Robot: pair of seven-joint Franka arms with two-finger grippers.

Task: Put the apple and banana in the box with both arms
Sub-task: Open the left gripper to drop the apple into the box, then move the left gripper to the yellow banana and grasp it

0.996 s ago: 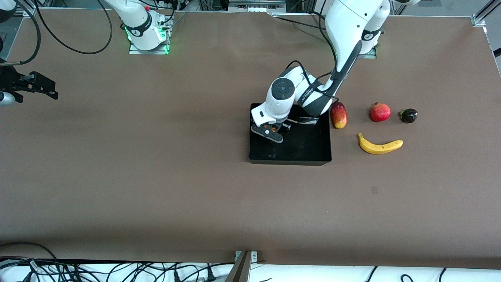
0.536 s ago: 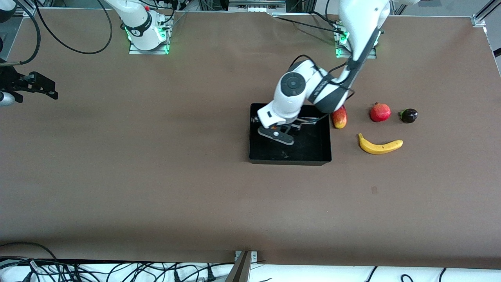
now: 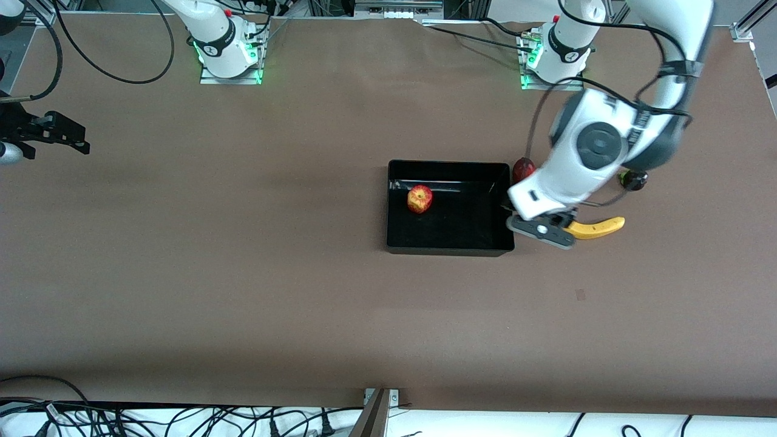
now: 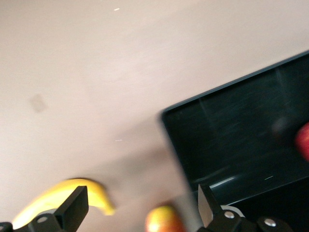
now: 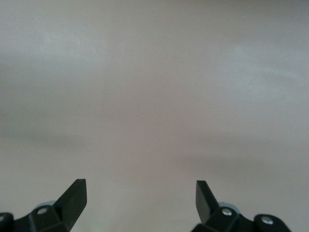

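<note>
Banana (image 3: 598, 227) lies nearest us on the table, just beside the box (image 3: 450, 246) toward the left arm's end; we see the left gripper (image 3: 542, 230) over its tip, fingers spread and empty. Farther off, the apple (image 3: 420, 199) rests inside the box. We find the right gripper (image 5: 140, 205) waiting, fingers apart, over bare table.

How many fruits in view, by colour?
Red-yellow: 2 (apple in the box, oval fruit beside the box)
Yellow: 1 (banana)
Dark: 1 (small round fruit)
Total: 4; the left arm may hide more.
</note>
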